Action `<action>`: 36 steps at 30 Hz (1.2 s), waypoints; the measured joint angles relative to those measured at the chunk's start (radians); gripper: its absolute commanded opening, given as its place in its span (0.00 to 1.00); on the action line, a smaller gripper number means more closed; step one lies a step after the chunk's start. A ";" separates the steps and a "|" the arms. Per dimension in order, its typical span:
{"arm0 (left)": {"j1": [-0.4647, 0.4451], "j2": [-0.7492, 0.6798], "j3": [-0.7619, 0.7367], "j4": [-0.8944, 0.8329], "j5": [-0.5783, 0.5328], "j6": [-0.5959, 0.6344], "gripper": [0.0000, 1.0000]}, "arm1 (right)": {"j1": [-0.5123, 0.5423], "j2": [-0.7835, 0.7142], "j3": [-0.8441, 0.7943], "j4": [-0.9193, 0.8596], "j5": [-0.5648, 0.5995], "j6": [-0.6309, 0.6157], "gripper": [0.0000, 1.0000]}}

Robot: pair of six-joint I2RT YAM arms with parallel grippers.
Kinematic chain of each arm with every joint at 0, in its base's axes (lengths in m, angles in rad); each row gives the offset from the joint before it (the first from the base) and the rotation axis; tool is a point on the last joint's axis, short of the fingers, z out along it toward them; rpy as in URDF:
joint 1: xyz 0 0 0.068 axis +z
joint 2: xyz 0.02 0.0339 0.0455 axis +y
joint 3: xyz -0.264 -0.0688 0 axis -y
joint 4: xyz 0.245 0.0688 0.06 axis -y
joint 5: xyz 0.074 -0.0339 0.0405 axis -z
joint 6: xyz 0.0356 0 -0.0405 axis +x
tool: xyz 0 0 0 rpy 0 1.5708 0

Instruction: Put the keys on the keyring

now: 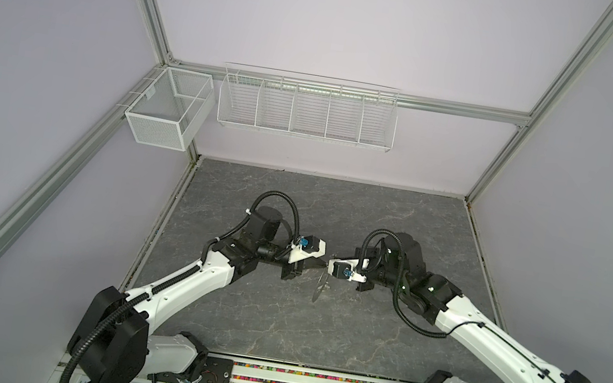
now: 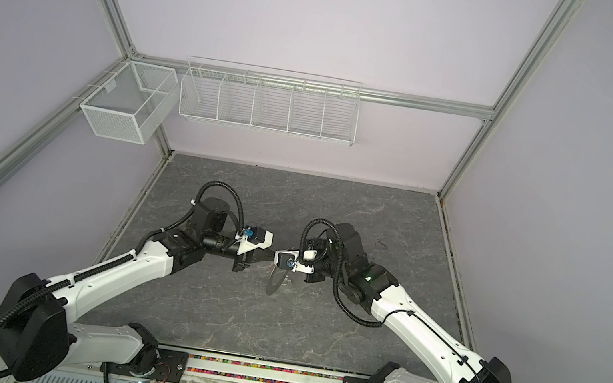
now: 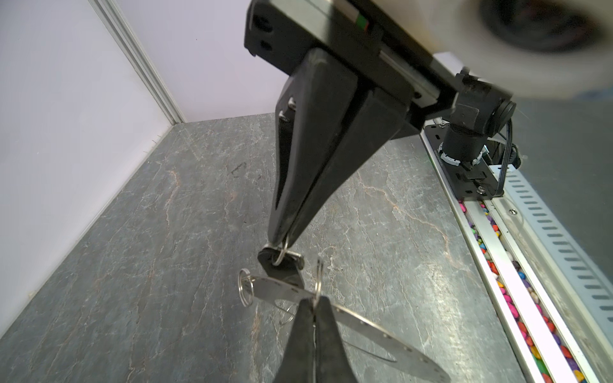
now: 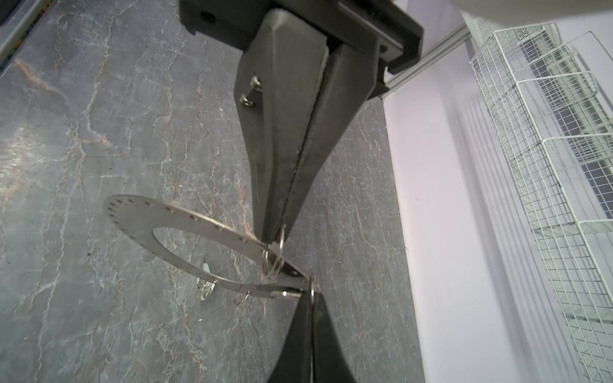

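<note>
- the right claw is pressed together on the key's wire loop (image 3: 279, 257), a small silver ring that passes through the head of the black plastic-headed silver key (image 3: 285, 273). the key dangles just under the claw tips, off the table.
- the left claw is clamped on the rim wire loop (image 4: 277, 255), a thin ring threaded through the edge of the flat grey metal disc with a wide central hole, the keyring (image 4: 185, 217).
- the keyring hangs in the air above the dark grey marbled table (image 1: 274, 322). in both top views it shows almost edge-on, steeply tilted, below the spot where the two claws nearly meet.
- the black key's blade overlaps the keyring's rim near the left claw. i cannot tell whether they touch.
- a pale mint-white plastic key head (image 4: 206, 267) shows under the keyring with wire loops beside it. i cannot tell whether it hangs from the rim or lies on the table.
</note>
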 measured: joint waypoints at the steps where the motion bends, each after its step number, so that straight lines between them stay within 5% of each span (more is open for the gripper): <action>1: 0.000 0.002 0.003 -0.007 0.000 0.000 0.00 | 0.003 -0.003 0.000 0.000 0.003 -0.005 0.07; 36: -0.006 0.063 0.081 -0.098 0.008 -0.002 0.00 | 0.055 -0.034 -0.010 -0.045 0.072 -0.148 0.07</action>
